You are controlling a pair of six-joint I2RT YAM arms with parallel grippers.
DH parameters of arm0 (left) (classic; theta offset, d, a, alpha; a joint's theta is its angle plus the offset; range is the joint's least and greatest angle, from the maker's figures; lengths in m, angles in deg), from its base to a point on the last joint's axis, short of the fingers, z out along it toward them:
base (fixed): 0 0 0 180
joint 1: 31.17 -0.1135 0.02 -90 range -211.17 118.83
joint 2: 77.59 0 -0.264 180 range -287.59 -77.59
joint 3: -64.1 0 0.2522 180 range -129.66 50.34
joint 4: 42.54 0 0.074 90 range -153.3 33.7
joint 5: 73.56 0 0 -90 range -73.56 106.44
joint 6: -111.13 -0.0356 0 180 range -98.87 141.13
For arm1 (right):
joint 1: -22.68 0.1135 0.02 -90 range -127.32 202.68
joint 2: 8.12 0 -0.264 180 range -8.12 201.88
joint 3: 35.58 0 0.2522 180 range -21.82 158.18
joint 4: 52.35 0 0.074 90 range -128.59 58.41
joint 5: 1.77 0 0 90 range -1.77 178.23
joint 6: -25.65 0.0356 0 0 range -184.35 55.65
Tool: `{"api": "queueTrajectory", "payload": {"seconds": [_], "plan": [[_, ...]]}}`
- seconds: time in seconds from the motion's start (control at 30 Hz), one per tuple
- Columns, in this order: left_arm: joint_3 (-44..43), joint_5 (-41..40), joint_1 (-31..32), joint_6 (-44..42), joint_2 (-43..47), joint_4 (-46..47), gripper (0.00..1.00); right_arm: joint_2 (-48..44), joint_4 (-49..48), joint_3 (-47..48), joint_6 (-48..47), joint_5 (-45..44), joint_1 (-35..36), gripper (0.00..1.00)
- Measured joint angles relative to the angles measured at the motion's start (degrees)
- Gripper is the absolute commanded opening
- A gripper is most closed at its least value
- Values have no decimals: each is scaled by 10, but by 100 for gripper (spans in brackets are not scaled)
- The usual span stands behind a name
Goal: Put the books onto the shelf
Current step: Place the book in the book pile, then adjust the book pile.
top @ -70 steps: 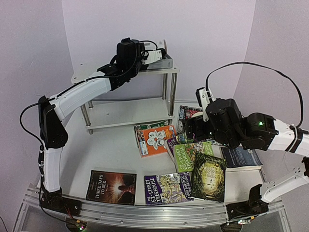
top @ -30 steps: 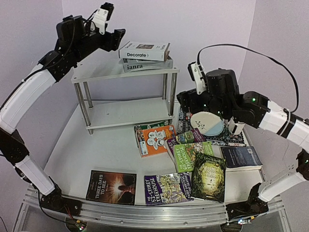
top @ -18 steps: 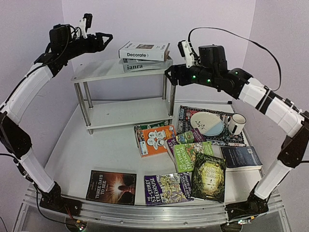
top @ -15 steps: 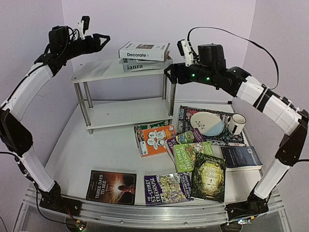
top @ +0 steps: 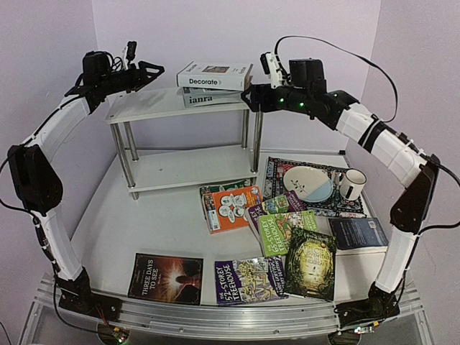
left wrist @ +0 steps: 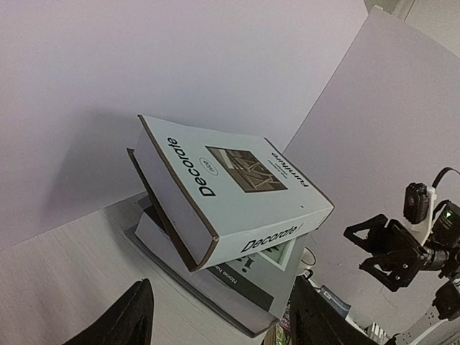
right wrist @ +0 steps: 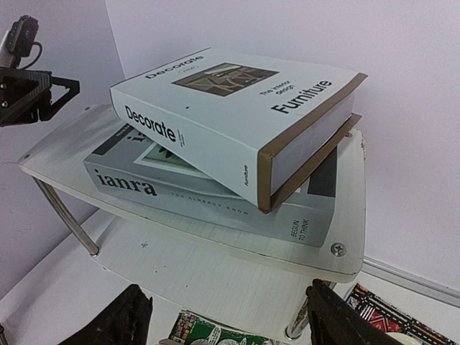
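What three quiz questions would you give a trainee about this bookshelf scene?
1. True or false: on the shelf, the Decorate book lies atop the ianra book.
2. Where is Three Days to See? A) lower tier B) table, near left C) atop the ianra book
3. Fill in: the left gripper and right gripper are both ____.
Key: 1 true; 2 B; 3 open.

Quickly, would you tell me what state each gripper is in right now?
Left gripper: open, holding nothing.
Right gripper: open, holding nothing.
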Motion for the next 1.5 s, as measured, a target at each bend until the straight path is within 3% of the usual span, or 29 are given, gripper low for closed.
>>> {"api": "queueTrajectory", "payload": {"seconds": [0.23, 0.43, 0.77, 1.13, 1.5], "plan": [[-16, 21, 0, -3, -25, 26, 49, 18, -2, 6, -9, 1, -1, 67], [-43, 39, 0, -3, -68, 42, 49, 41, -14, 30, -15, 3, -1, 67], [-60, 77, 0, 5, -122, 66, 51, 75, -34, 67, -26, 3, -2, 53], [-61, 130, 1, 18, -126, 116, 45, 105, -45, 93, -21, 3, -11, 50], [-80, 136, 14, 29, -147, 136, 44, 108, -62, 102, -9, 6, -15, 47]]}}
